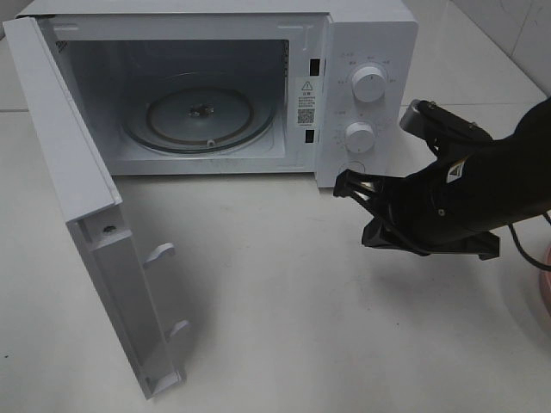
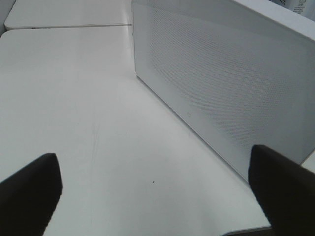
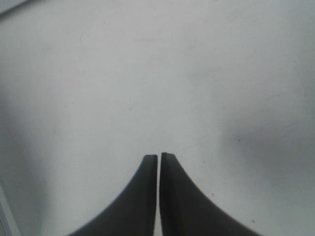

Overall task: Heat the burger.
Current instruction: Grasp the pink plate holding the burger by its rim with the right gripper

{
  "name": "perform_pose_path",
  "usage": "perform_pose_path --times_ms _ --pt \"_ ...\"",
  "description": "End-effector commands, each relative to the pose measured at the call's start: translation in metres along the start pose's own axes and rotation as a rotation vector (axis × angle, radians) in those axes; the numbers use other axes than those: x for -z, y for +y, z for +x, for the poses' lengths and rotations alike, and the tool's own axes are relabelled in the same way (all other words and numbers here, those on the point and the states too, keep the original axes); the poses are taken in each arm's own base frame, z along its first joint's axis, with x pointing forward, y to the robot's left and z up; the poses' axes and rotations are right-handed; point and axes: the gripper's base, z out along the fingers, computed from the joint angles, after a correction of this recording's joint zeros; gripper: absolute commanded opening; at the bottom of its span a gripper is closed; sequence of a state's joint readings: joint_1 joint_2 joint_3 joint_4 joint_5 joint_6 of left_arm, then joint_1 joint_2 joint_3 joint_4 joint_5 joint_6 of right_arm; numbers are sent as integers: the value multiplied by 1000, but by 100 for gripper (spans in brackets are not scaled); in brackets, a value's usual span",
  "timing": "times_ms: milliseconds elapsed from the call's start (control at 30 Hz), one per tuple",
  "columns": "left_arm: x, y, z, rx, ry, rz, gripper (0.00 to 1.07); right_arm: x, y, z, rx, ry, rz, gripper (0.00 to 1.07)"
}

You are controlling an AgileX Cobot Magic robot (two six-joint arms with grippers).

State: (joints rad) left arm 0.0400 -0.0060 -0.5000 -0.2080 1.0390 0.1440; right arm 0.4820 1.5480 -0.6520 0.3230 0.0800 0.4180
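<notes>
The burger is out of view in every frame. The white microwave [image 1: 362, 95] stands at the back with its door [image 1: 86, 215] swung wide to the left, and the glass turntable [image 1: 200, 114] inside is bare. My right gripper [image 1: 348, 189] hovers over the table just in front of the microwave's control panel. In the right wrist view the right gripper [image 3: 158, 157] is shut, fingers almost touching, with nothing between them. My left gripper [image 2: 157, 196] is open and empty above the white table beside a perforated white panel [image 2: 231, 83]. The left arm does not show in the exterior high view.
Two knobs [image 1: 368, 84] sit on the microwave's right panel. A thin pink rim [image 1: 544, 262] shows at the right edge of the table, partly behind the black right arm [image 1: 482, 194]. The open door juts toward the table's front left.
</notes>
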Motion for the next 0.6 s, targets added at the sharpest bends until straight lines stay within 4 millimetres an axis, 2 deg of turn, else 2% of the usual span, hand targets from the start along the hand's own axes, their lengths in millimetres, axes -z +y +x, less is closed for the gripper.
perform_pose_path --times_ms 33,167,367,400,433,467,500,533,567,600 --pt "2 -1 1 0 -30 -1 98 9 -1 3 145 47 11 6" --pt "2 -1 1 0 -30 -1 98 27 -1 7 311 94 18 9" --pt "2 -1 1 0 -30 -1 98 38 -5 13 437 194 59 17" --pt "2 -1 1 0 -30 -1 98 42 -5 12 476 241 93 22" --pt "2 -1 1 0 -30 -1 98 45 -6 10 520 273 129 32" --pt "2 -1 1 0 -30 -1 98 45 -6 10 520 273 129 32" --pt "2 -1 1 0 -30 -1 98 47 -5 9 529 281 139 38" --pt "2 -1 1 0 -30 -1 98 50 -4 6 531 301 159 55" --pt "2 -1 1 0 -30 -1 98 50 -4 6 531 301 159 55" --pt "2 -1 1 0 -30 -1 98 52 -4 5 542 306 168 64"
